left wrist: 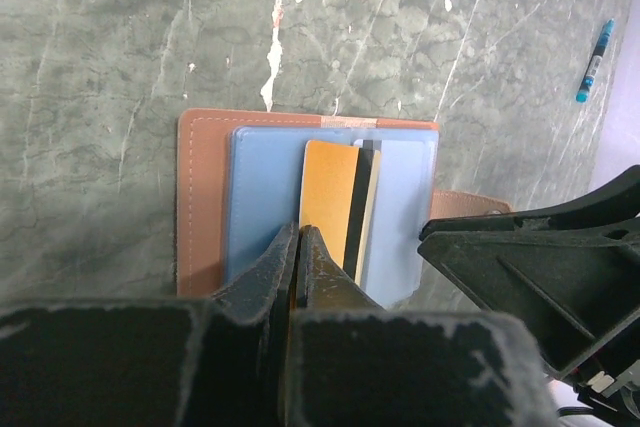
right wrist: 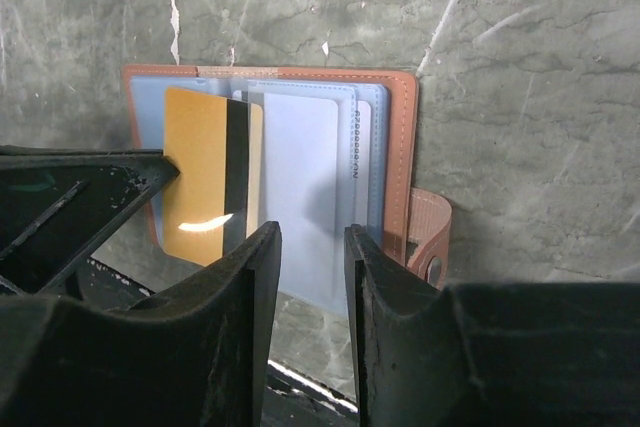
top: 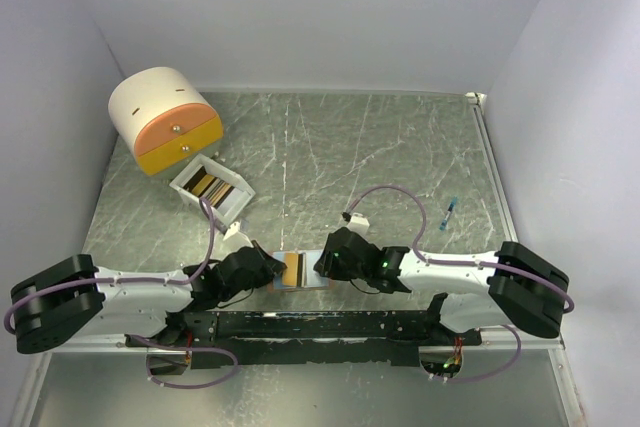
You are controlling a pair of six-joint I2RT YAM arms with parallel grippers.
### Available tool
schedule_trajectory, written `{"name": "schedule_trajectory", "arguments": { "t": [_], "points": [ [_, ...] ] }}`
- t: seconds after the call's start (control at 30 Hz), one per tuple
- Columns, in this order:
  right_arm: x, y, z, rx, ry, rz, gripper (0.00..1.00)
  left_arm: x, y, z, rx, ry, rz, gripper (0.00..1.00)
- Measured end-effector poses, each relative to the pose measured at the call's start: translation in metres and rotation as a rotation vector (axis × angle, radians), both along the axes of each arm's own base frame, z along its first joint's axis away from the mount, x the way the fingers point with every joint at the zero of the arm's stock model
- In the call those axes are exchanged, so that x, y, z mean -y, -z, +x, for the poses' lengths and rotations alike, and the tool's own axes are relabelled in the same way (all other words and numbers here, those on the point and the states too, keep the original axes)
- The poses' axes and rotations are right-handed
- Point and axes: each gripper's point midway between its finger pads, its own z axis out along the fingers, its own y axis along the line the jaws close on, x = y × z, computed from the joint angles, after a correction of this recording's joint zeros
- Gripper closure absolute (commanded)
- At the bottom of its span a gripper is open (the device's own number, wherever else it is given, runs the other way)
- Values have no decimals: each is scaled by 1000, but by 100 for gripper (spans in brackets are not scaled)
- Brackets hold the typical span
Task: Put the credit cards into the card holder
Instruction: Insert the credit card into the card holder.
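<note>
Left hand [left wrist: 302, 231] clamped on orange credit card [left wrist: 330, 182], centre frame; keep card flat, push squarely into card holder [left wrist: 205, 197]. Right hand [right wrist: 312, 237] fingers apart; should pin holder down.

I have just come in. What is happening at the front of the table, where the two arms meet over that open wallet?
The left gripper is shut on the near edge of an orange card with a black stripe. The card lies over the pale blue inside of the open card holder. The right gripper stands over the holder's pockets with its jaws apart; I cannot tell whether it touches them. Other cards sit in the white box further back.
</note>
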Motion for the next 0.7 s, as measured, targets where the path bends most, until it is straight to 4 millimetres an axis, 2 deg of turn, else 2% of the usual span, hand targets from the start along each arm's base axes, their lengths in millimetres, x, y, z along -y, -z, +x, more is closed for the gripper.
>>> {"name": "schedule_trajectory", "arguments": {
  "t": [0.7],
  "points": [
    [-2,-2,-3,4,-3,9,68,0,-2,0,34,-57,34,93]
  ]
}}
